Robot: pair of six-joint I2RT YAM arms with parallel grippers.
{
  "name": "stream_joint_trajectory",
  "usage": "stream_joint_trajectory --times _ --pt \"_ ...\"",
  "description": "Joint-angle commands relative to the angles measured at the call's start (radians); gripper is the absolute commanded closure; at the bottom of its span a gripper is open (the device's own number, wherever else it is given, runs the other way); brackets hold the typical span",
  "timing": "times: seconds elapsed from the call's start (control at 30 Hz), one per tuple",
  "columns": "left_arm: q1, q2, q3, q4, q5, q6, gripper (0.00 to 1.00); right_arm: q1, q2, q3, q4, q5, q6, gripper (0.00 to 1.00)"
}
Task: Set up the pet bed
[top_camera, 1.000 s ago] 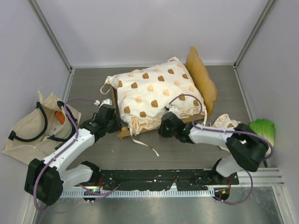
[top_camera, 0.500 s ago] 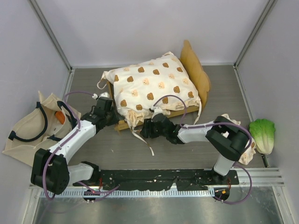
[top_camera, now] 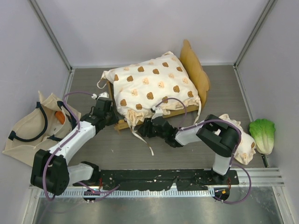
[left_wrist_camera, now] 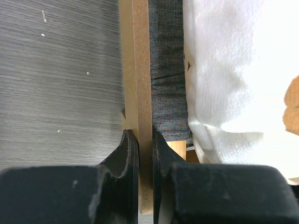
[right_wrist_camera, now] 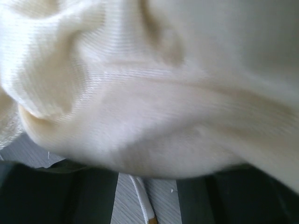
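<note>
No legible text or labels anywhere.

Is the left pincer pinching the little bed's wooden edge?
Yes, the left pincer grips the wooden rail of the pet bed, one black finger on each side.

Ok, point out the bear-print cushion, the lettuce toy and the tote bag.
bear-print cushion (top_camera: 152,88): top view, middle of its upper face.
lettuce toy (top_camera: 263,135): top view, centre of the leaf.
tote bag (top_camera: 25,123): top view, beige cloth inside the handle loop.
</note>
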State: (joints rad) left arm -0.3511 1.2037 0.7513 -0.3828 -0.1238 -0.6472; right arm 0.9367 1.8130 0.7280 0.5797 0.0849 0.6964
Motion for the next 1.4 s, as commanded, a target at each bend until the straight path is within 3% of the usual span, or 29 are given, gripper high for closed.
stream_joint_trajectory --times 0.0,0.2,0.47,0.63,0.73,0.87,0.97,1.07,1.23,1.3,1.37 --pt "-0.006 -0.021 -0.038 0.015 0.119 0.021 1.0 0.019 -0.036 -0.088 -0.058 0.139 0.017 0.48" --pt "-0.006 -0.021 -0.044 0.01 0.119 0.024 1.0 0.031 -0.066 -0.108 -0.049 0.196 0.002 0.47" --pt "-0.008 -0.007 -0.04 0.001 0.119 0.031 1.0 0.016 0.114 0.013 -0.027 0.115 0.003 0.48" --pt "-0.005 -0.018 -0.053 0.002 0.119 0.031 1.0 0.016 0.114 -0.024 0.003 0.105 0.031 0.6" --pt "-0.005 -0.013 -0.055 0.01 0.151 0.029 1.0 0.016 0.114 -0.038 0.006 0.107 0.029 0.77" --pt "-0.005 -0.003 -0.049 0.009 0.154 0.032 1.0 0.016 0.132 -0.035 0.008 0.102 0.037 0.82" --pt "-0.006 0.0 -0.046 0.009 0.15 0.037 1.0 0.017 0.125 -0.03 -0.001 0.104 0.025 0.99" --pt "-0.006 -0.006 -0.049 0.005 0.154 0.035 1.0 0.017 0.069 -0.053 -0.02 0.108 0.006 0.99" --pt "-0.005 -0.035 -0.02 -0.036 0.158 0.04 0.82 0.037 -0.145 -0.145 -0.154 0.115 -0.009 0.99" --pt "-0.002 -0.052 -0.007 -0.063 0.154 0.043 0.66 0.091 -0.254 -0.173 -0.269 0.102 -0.024 0.99" --pt "0.004 -0.076 0.0 -0.097 0.148 0.047 0.63 0.146 -0.337 -0.179 -0.358 0.111 -0.015 0.99"
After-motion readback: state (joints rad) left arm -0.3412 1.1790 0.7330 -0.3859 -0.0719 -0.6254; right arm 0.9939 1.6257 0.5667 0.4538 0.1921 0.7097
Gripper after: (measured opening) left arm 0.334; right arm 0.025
